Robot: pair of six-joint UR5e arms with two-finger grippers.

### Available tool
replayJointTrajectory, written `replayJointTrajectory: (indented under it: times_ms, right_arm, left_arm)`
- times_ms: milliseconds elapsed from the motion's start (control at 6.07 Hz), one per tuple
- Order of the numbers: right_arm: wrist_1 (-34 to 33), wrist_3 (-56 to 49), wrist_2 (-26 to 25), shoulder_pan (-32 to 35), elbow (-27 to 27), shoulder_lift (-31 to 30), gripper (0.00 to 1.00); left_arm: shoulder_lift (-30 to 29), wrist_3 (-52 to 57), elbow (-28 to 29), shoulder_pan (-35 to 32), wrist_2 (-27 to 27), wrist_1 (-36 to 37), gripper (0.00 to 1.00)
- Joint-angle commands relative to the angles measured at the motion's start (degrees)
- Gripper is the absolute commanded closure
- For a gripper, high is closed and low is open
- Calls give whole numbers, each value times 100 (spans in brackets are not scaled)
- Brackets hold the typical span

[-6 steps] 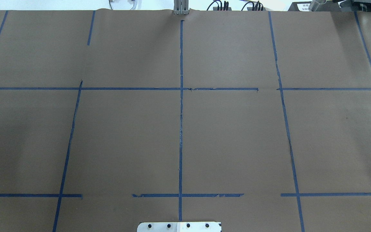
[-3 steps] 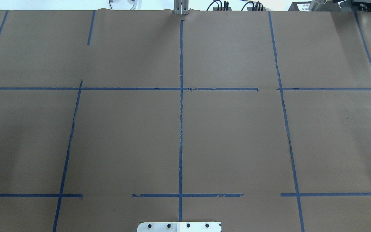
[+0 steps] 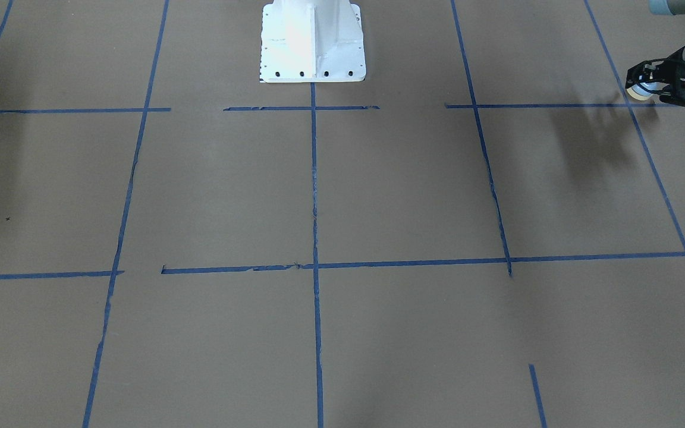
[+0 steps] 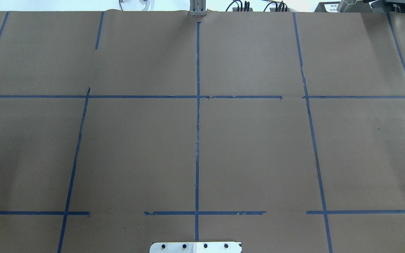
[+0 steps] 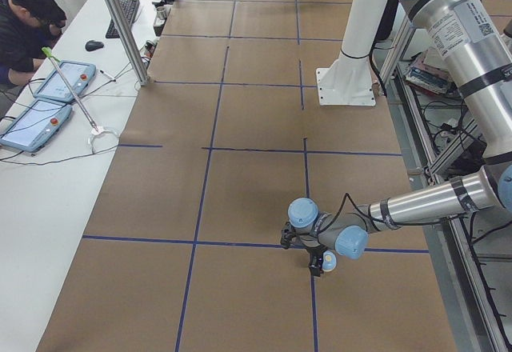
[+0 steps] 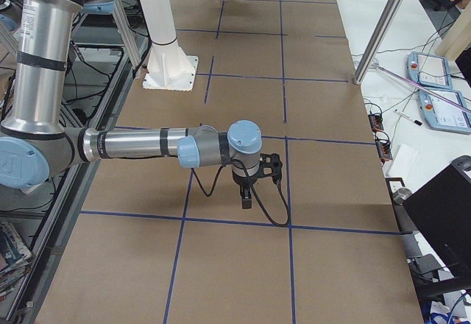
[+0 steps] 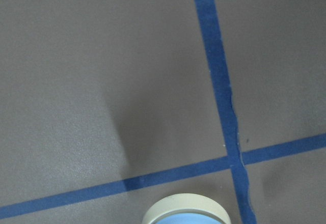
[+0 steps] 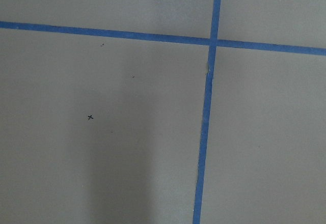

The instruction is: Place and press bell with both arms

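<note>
The light-blue bell [image 3: 637, 90] with its cream rim sits on the table at my open left gripper [image 3: 646, 88], at the table's end on my left, beside a crossing of blue tape. The exterior left view shows the same gripper [image 5: 318, 262] open at the bell [image 5: 329, 262]. The left wrist view shows only the bell's top edge [image 7: 186, 211] at the bottom, with no fingers in sight. My right gripper [image 6: 250, 191] hangs low over the brown table near a tape crossing and shows only in the exterior right view, so I cannot tell its state. Neither arm shows in the overhead view.
The white pedestal base [image 3: 313, 41] stands at the robot side, centre. Blue tape lines [image 4: 197, 140] divide the brown paper-covered table. A white side table [image 5: 48, 168] holds tablets and a keyboard, with an operator [image 5: 28, 24] seated there. A metal post [image 5: 120, 24] stands at the edge.
</note>
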Motion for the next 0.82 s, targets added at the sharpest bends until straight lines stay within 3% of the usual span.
replayJointTrajectory:
  times_ms: [0, 165, 329, 494, 659]
  right_arm:
    - [1, -7, 0, 0, 53, -51, 0]
    - [1, 2, 0, 0, 105, -86, 0]
    - [1, 11, 0, 0, 149, -86, 0]
    - [1, 11, 0, 0, 176, -103, 0]
    - [-8, 19, 17, 0, 228, -112, 0]
  left_arm:
    - [-3, -39, 27, 145, 25, -9, 10]
    - [6, -47, 27, 145, 182, -9, 52]
    - [6, -48, 10, 136, 271, -61, 84]
    - [41, -48, -51, 67, 272, -366, 93]
    - [33, -48, -365, -291, 280, -474, 95]
